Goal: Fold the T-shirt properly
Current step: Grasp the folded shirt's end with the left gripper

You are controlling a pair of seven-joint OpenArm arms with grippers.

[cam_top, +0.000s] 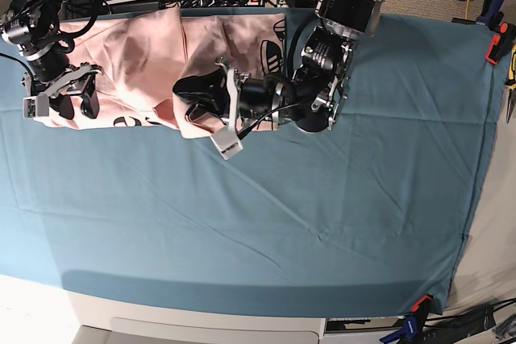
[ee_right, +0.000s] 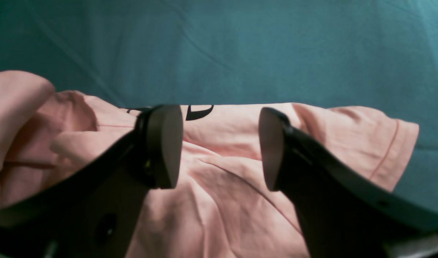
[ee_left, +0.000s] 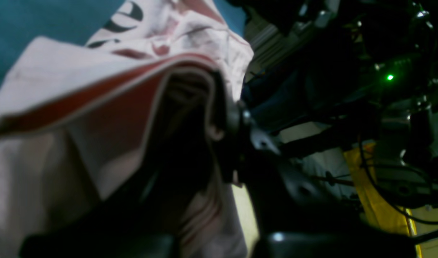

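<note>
left end effector: my jaws clamped on a bunched fold of the T-shirt
right end effector: jaws apart, hovering over the sleeve side, holding nothing
T-shirt: crumpled at the far edge of the teal-clothed counter
step: spreading flat, I judge
next: left lets go and grips the shirt anew, right stays still

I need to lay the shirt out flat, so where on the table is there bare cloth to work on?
Bare teal table cloth fills the whole near half, below the T-shirt, and the side beyond the left gripper out to the clamps. The far corner is crowded: bunched T-shirt, the open right gripper over it, and both arms.
</note>
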